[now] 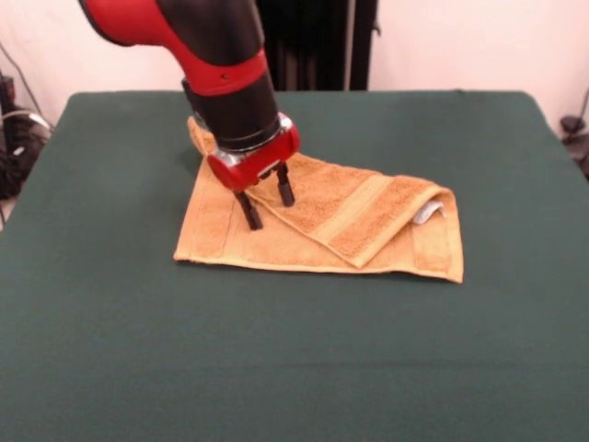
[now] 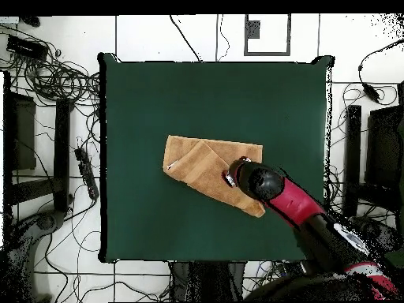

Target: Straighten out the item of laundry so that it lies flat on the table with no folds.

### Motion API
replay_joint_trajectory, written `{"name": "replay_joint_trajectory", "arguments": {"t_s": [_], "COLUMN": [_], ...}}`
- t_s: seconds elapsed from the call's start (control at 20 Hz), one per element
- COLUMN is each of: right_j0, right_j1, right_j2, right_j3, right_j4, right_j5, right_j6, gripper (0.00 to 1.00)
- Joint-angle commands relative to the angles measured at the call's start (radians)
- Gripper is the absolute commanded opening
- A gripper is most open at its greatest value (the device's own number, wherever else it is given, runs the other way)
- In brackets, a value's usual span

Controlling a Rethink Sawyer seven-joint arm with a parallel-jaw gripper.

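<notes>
The item of laundry (image 1: pixel 354 221) is an orange-tan towel near the middle of the green table (image 1: pixel 294 368). It is folded: a flap with a border band lies diagonally across the lower layer. A small white tag (image 1: pixel 428 214) shows at its right end. My gripper (image 1: pixel 267 201) stands over the towel's left part, open, with both black fingertips down at the cloth on either side of the flap's edge. In the overhead view the towel (image 2: pixel 201 166) lies mid-table (image 2: pixel 158 102), and the arm covers the middle of its right side, with the gripper (image 2: pixel 231 175) at the flap.
Green cloth stretches wide on all sides of the towel. Cables (image 2: pixel 55 79) and black stands (image 2: pixel 351 150) lie on the tiled floor around the table. Black gear (image 1: pixel 14 138) sits off the left edge in the front view.
</notes>
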Motion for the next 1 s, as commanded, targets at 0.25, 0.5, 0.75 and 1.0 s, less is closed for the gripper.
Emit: {"name": "replay_joint_trajectory", "arguments": {"t_s": [0.25, 0.5, 0.75, 1.0], "right_j0": [-0.127, -0.187, -0.189, -0.226], "right_j1": [0.160, 0.194, 0.199, 0.234], "right_j2": [0.335, 0.405, 0.409, 0.455], "right_j3": [0.100, 0.113, 0.105, 0.107], "right_j4": [-0.084, -0.132, -0.151, -0.179], "right_j5": [-0.295, -0.338, -0.329, -0.367], "right_j6": [0.264, 0.279, 0.289, 0.297], "gripper": [1.00, 1.00, 1.00, 1.00]}}
